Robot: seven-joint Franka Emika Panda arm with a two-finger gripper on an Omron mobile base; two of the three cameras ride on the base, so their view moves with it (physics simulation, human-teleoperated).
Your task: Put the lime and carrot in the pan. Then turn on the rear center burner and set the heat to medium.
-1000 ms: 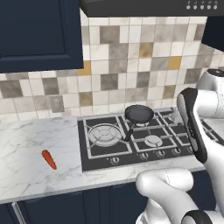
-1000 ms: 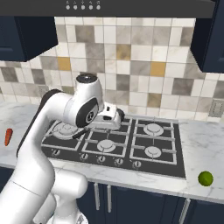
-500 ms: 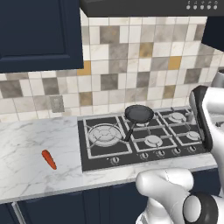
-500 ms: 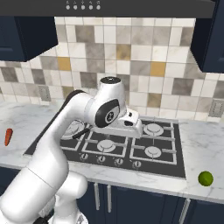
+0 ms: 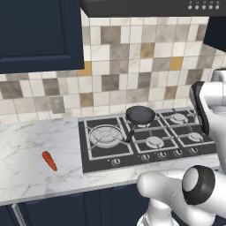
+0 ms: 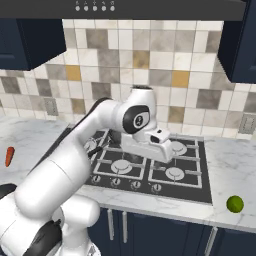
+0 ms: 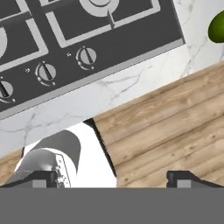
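Beside the cooktop (image 6: pixel 190 192), the lime (image 6: pixel 235 204) sits alone on marble.

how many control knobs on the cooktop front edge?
5 show, in a row along the front of the cooktop, left base view: far left, then, and rightmost. The arm covers the right end, so a knob could be hidden.

A black cooktop (image 5: pixel 145 139) with silver-grey grates sits in a white marble counter (image 5: pixel 26 159). A row of small round knobs (image 7: pixel 85 56) runs along the front edge of the cooktop. Behind the cooktop is a wall of grey, tan and white square tiles (image 6: pixel 165 75). Dark blue cupboards (image 5: pixel 39 35) hang above the counter. A wooden floor (image 7: pixel 175 127) lies below the counter's edge.
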